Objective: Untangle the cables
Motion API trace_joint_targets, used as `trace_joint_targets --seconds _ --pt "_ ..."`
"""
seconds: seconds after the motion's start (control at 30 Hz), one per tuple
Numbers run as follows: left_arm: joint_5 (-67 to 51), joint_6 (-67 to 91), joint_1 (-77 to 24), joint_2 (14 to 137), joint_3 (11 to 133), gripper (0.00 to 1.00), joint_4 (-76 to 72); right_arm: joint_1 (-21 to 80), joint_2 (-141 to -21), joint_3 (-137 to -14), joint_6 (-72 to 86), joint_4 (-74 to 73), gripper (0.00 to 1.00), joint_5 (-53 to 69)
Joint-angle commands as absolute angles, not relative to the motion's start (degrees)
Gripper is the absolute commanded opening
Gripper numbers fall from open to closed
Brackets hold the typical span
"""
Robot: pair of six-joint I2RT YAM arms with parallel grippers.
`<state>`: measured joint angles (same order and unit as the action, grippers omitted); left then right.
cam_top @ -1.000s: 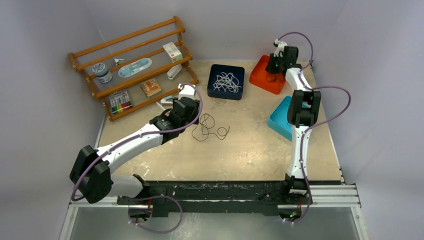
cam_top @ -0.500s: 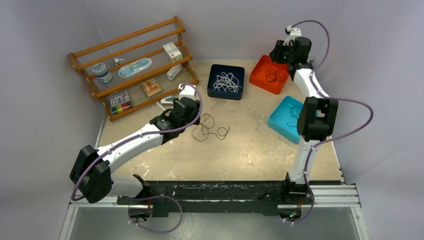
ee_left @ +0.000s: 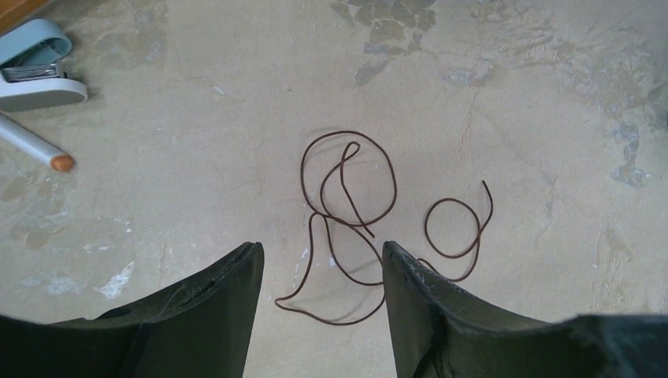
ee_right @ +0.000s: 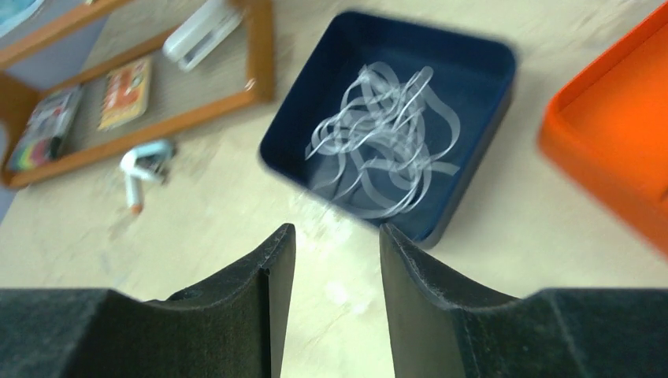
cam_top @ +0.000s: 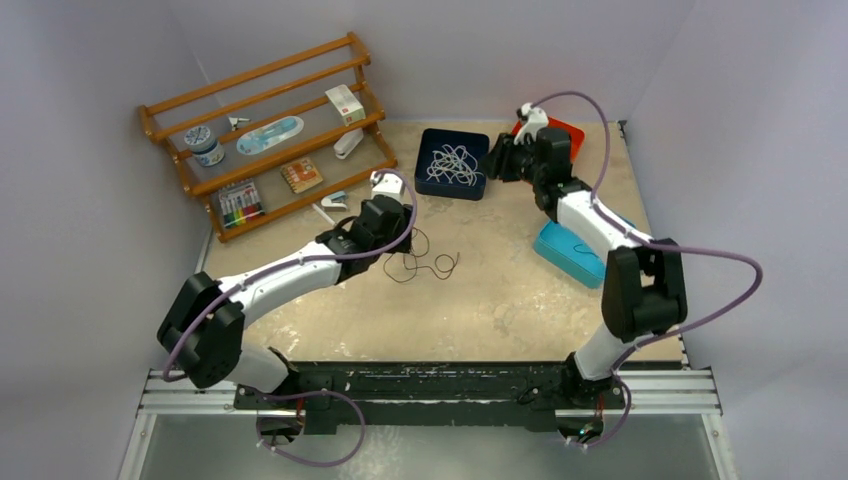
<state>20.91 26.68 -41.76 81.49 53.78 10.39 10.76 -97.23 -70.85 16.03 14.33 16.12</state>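
Top external: high above the near edge, looking down on the whole tabletop [cam_top: 500,290].
Left wrist: close, facing down at brown cable [ee_left: 346,132].
Right wrist: slanted toward navy tray [ee_right: 480,94]; both also visible overhead.

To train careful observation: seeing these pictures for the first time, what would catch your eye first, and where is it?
A thin dark brown cable lies in loose loops on the middle of the table, right in front of the open left gripper. At the far side, a tangle of white cables fills a navy tray, with the open right gripper hanging before it.
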Motion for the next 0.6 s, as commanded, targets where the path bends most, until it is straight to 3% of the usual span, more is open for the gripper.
trace_joint_targets --seconds 0.0,0.3,0.57 --pt "18.56 27.9 -41.57 84.99 56.58 0.56 5.21 13.04 -89.4 -61.81 20.35 18.06 0.47 18.89" --pt "19.38 29.23 -40.74 95.63 58.75 0.54 -1.99 15.46 -78.24 -48.05 21.11 16.79 0.48 20.64" --pt "20.76 27.69 -40.08 104.15 63.76 0.43 -2.62 15.64 -75.06 -41.91 23.11 18.62 0.49 22.47"
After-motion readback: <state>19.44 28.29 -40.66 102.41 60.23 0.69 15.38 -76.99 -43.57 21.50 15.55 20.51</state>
